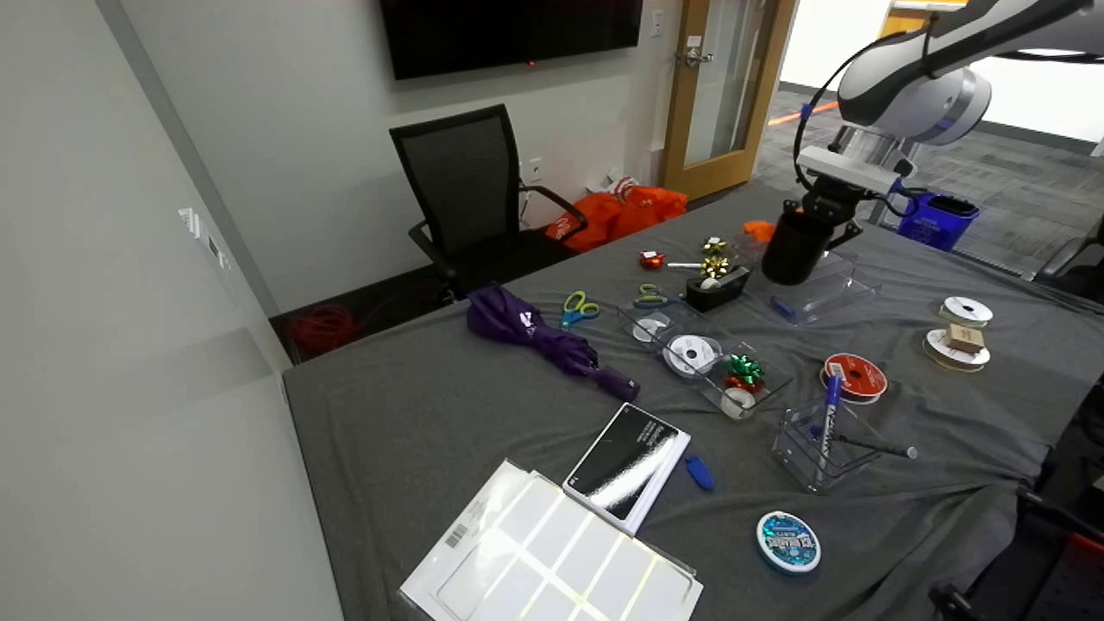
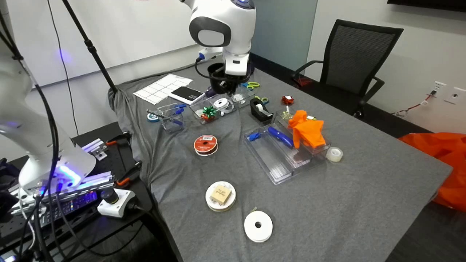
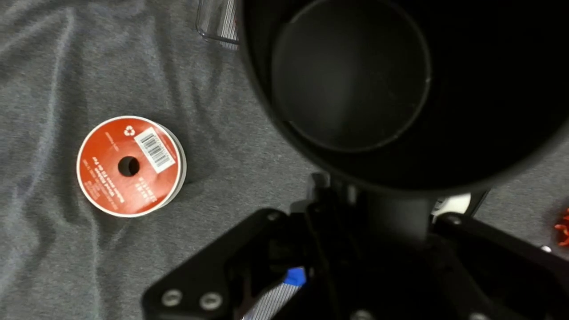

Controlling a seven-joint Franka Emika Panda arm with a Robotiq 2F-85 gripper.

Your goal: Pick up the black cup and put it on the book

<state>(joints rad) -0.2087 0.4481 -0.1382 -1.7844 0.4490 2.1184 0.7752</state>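
Observation:
The black cup (image 1: 792, 250) is held in the air above the table. It also shows in an exterior view (image 2: 215, 78), partly behind the arm. In the wrist view its open mouth and inner floor (image 3: 351, 80) face the camera. My gripper (image 1: 824, 214) is shut on the cup's side; it also shows in the wrist view (image 3: 369, 209), with the fingertips dark and partly hidden by the cup. The book (image 1: 623, 466), with a glossy black cover and white edges, lies flat on the table, away from the gripper. It also shows in an exterior view (image 2: 187, 94).
A white gridded panel (image 1: 552, 561) lies against the book. A purple umbrella (image 1: 543, 341), a clear divided tray (image 1: 776, 379), a pen holder (image 1: 828, 448) and a tape dispenser (image 1: 718, 291) stand nearby. A larger clear tray (image 2: 269, 167) and a red ribbon spool (image 2: 205, 144) lie on the table.

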